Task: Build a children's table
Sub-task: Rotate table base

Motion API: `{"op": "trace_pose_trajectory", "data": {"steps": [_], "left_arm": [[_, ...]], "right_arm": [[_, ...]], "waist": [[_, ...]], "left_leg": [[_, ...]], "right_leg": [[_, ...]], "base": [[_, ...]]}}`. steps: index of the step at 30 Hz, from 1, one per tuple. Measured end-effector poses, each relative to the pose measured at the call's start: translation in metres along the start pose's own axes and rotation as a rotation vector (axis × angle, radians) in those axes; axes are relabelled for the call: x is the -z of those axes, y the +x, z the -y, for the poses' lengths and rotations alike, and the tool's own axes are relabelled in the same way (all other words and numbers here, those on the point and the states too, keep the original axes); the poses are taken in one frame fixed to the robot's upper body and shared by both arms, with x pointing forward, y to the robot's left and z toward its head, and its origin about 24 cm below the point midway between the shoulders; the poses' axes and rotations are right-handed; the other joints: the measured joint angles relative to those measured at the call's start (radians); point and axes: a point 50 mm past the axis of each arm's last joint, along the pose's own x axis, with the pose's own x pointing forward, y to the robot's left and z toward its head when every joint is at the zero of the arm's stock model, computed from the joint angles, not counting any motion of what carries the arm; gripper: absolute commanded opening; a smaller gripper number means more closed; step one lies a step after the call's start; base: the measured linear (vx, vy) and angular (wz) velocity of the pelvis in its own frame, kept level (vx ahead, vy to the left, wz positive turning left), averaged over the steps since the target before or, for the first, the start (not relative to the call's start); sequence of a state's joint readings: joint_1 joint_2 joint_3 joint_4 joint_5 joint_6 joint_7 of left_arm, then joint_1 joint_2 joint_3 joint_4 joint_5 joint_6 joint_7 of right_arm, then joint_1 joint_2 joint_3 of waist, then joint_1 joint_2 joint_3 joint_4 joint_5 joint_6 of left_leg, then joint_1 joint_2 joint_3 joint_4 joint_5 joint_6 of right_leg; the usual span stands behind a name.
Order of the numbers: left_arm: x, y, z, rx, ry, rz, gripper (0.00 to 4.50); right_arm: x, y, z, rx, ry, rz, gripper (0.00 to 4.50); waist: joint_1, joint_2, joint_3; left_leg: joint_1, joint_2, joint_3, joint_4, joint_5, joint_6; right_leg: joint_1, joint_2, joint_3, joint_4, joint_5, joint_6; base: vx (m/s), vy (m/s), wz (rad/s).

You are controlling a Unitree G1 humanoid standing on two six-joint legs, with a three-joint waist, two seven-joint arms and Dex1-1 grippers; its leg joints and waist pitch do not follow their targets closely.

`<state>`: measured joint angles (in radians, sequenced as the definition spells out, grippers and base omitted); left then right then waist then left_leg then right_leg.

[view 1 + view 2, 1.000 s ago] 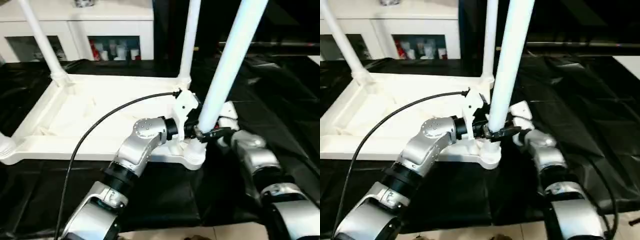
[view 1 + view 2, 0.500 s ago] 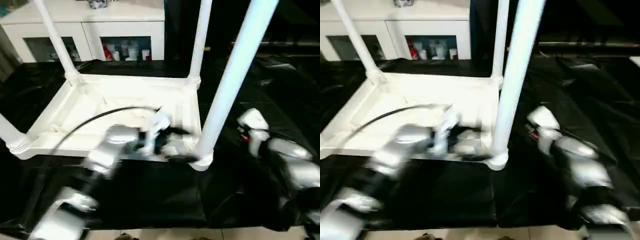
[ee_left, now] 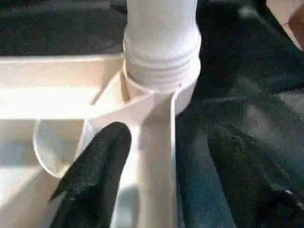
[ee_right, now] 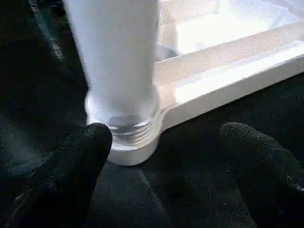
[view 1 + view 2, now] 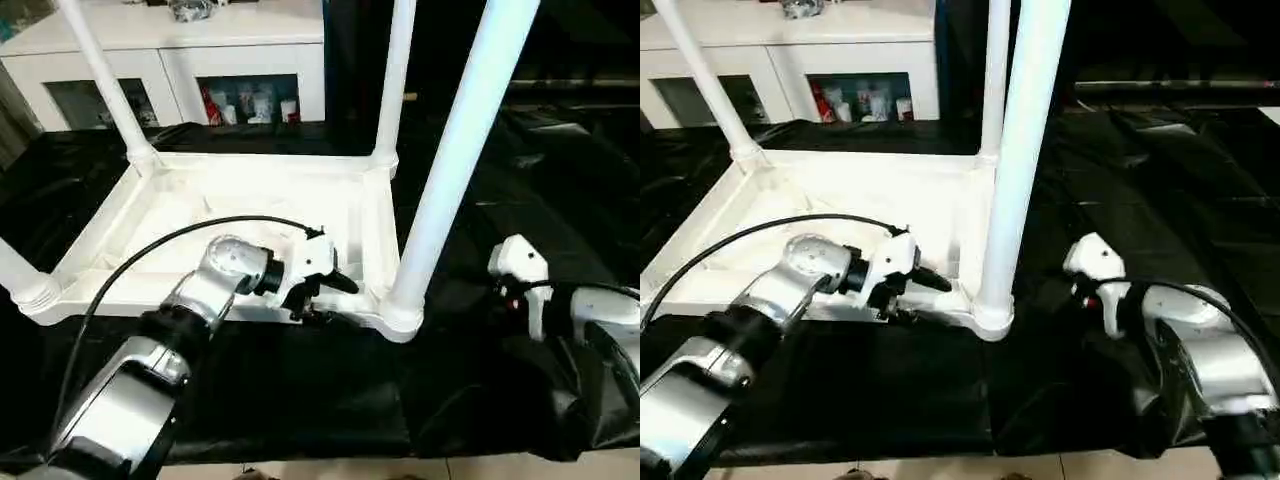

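The table point(image 5: 300, 390) is draped in crinkled black sheeting, and behind it stands a white cabinet point(image 5: 180, 60) with glass doors and coloured items on its shelves. The white tabletop point(image 5: 200, 215) lies upside down on the sheeting, rim upward, with legs standing in its corner sockets: the near right leg point(image 5: 450, 170), a far right leg point(image 5: 393, 80), a far left leg point(image 5: 100, 70), and a near left leg point(image 5: 15, 275) of which little shows at the picture edge. The left gripper point(image 5: 325, 298) sits at the tabletop's near rim, just beside the near right socket; a black cable point(image 5: 130, 270) arcs over its forearm. The left wrist view shows its fingers point(image 3: 95, 175) spread, one inside the rim and one outside over the sheeting, gripping nothing. The right gripper point(image 4: 161, 161) hangs apart from the leg, over the sheeting; its wrist view shows its fingers point(image 4: 71, 166) spread wide, empty, facing the leg's threaded base seated in the socket.
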<state>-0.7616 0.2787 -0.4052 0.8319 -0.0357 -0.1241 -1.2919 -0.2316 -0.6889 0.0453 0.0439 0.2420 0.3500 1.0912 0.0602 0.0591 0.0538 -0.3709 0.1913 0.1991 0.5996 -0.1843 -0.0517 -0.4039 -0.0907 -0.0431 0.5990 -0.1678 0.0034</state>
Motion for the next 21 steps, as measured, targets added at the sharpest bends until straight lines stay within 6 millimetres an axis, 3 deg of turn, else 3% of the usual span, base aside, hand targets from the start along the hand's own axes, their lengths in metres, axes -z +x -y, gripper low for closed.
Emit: {"op": "trace_pose_trajectory", "data": {"steps": [21], "left_arm": [[0.014,-0.001,-0.002,0.003,-0.019,-0.057,0.96]], "right_arm": [[-0.002,-0.006,-0.007,-0.049,0.003,-0.031,4.15]], "waist": [[0.003,0.000,0.000]], "left_leg": [[-0.001,0.000,0.000,0.000,0.000,0.000]], "right_leg": [[0.000,-0.001,-0.001,-0.003,0.000,0.000]], "base": [[0.000,0.000,0.00]]}}
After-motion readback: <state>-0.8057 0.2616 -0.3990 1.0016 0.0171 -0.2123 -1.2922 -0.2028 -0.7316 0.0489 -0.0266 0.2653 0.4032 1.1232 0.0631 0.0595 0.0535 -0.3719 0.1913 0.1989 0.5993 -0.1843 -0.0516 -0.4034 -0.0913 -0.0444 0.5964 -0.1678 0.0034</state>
